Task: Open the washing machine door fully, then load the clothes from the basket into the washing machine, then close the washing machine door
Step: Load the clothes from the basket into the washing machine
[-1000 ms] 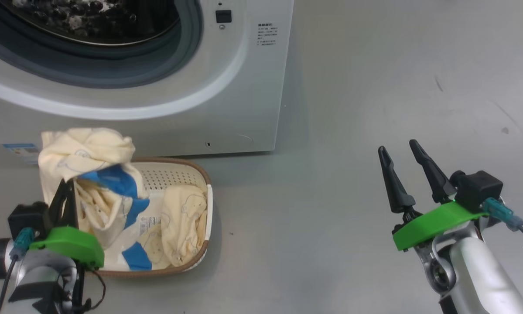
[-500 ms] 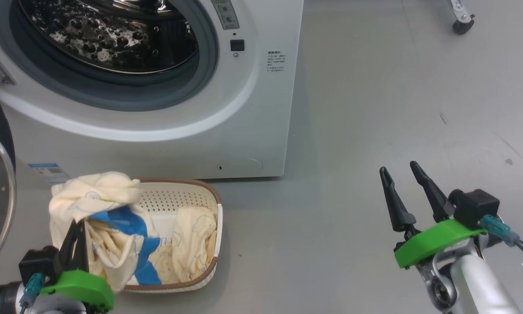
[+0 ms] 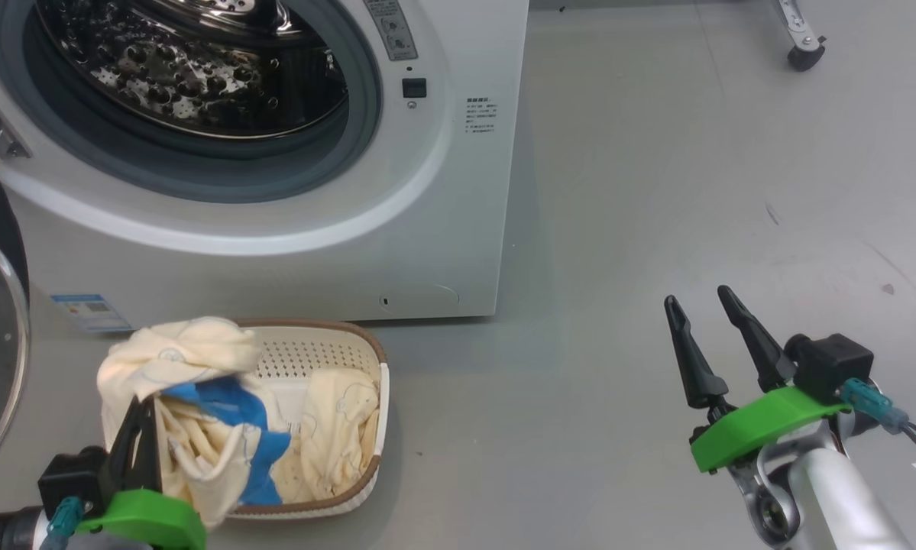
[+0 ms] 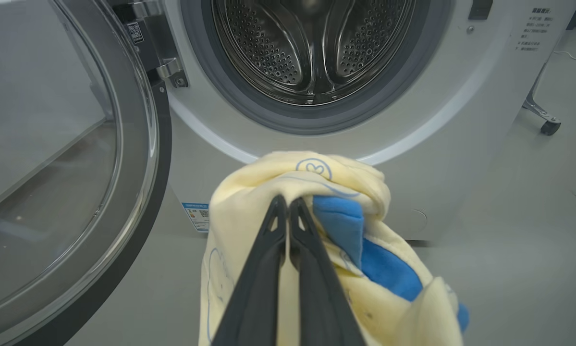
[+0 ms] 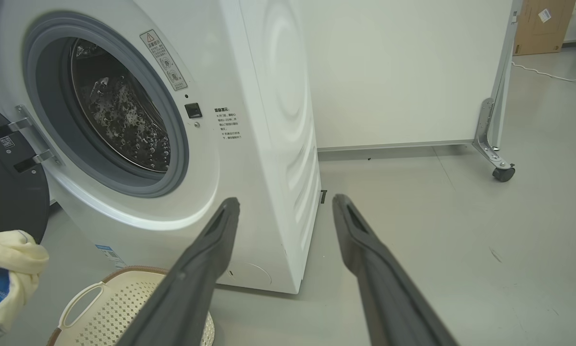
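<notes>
The white washing machine (image 3: pixel 458 191) stands with its steel drum (image 3: pixel 190 69) exposed. The washing machine door (image 4: pixel 139 144) is swung wide to the left. On the floor in front of it sits the cream basket (image 3: pixel 351 359). My left gripper (image 3: pixel 146 405) is shut on a bundle of pale yellow and blue clothes (image 3: pixel 175 359), lifted at the basket's left end. The left wrist view shows the left gripper (image 4: pixel 288 199) pinching the clothes (image 4: pixel 249 192) below the drum opening. More yellow fabric (image 3: pixel 343 428) lies in the basket. My right gripper (image 3: pixel 696 296) hangs open over the floor, far to the right.
A wheeled white partition stands right of the machine, its caster (image 5: pixel 503 172) on the grey floor (image 3: pixel 656 191). A blue label (image 3: pixel 91 312) marks the machine's lower left corner. The right wrist view shows the right gripper (image 5: pixel 285 201) facing the machine's right corner.
The head camera has tilted up, bringing more of the drum and the door into view. My left gripper still holds the clothes bundle. The right gripper stays open in place.
</notes>
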Controlling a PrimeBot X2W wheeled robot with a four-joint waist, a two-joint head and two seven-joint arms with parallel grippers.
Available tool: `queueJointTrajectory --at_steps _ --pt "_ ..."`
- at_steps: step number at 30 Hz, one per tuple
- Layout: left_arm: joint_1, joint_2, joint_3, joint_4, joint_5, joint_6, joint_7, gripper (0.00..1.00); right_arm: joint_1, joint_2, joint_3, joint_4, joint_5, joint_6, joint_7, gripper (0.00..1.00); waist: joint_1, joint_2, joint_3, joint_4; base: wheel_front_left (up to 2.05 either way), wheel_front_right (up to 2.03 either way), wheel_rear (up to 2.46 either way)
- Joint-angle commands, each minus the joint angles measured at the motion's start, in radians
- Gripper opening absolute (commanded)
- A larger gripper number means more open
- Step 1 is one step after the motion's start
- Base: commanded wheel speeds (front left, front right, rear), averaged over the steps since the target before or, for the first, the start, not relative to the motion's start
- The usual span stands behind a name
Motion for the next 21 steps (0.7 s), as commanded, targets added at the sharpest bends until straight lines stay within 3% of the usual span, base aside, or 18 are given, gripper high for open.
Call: queueJointTrajectory --at_steps 1,12,21 --pt "-0.035 0.019 0.053 -0.045 0.012 -0.004 -0.014 0.0 -0.014 -0.002 0.017 -0.031 0.001 0.0 -0.007 1.0 0.0 0.0 0.006 -0.002 0.0 0.0 0.0" --pt "-0.098 0.01 0.097 -0.098 0.041 -0.052 -0.014 0.0 -0.039 -0.002 -0.006 -0.066 -0.002 0.0 -0.007 1.0 0.0 0.0 0.081 -0.012 0.0 0.0 0.0" --pt "-0.278 0.059 0.137 -0.104 0.05 -0.111 -0.014 0.0 -0.081 -0.002 0.0 -0.101 0.004 0.0 -0.007 1.0 0.0 0.0 0.213 -0.053 0.0 0.0 0.0"
